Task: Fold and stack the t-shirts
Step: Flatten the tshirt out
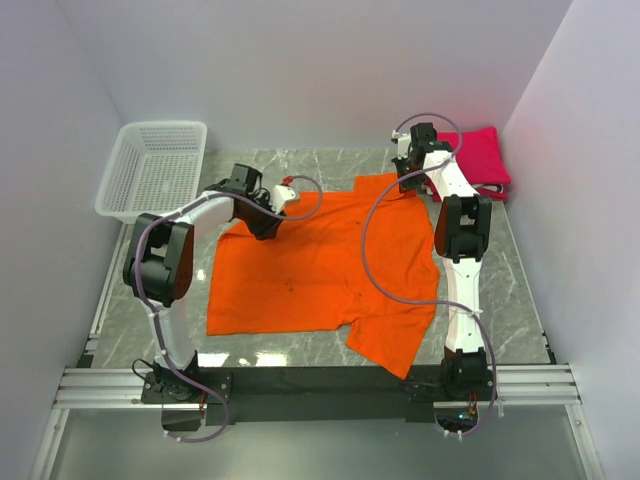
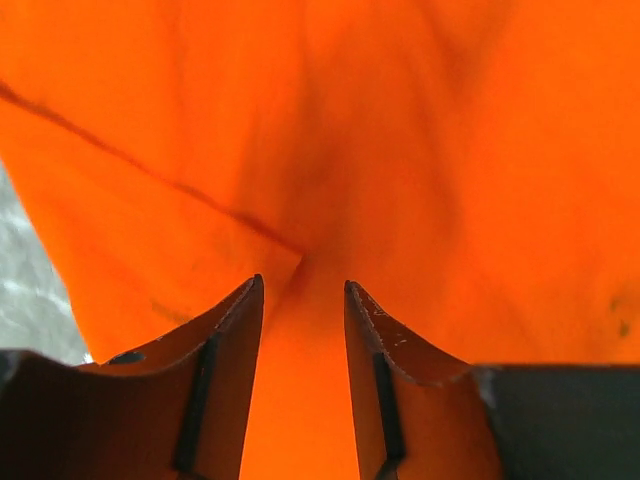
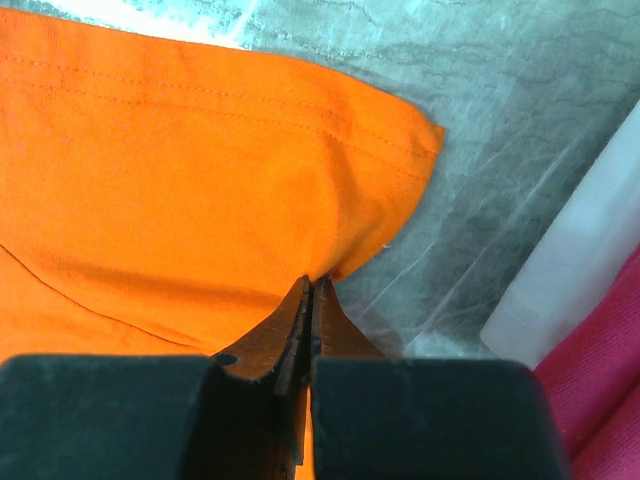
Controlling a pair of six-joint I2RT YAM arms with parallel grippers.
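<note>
A plain orange t-shirt [image 1: 320, 270] lies spread open on the marble table, one sleeve hanging towards the near edge. My left gripper [image 1: 268, 226] is down at its far-left corner. In the left wrist view its jaws [image 2: 303, 283] stand apart, with orange cloth [image 2: 400, 150] filling the gap and creases running to the fingertips. My right gripper [image 1: 408, 183] is at the shirt's far-right corner. In the right wrist view it [image 3: 313, 283] is shut on the edge of the orange cloth [image 3: 180, 170]. Folded crimson-pink t-shirts [image 1: 482, 160] are stacked at the back right, just beyond the right gripper [image 3: 600, 400].
A white mesh basket [image 1: 155, 170] stands at the back left, partly off the table. Walls close in the left, back and right sides. A pale white edge [image 3: 570, 270] shows beside the crimson stack. Bare marble [image 1: 130, 320] lies left of the shirt.
</note>
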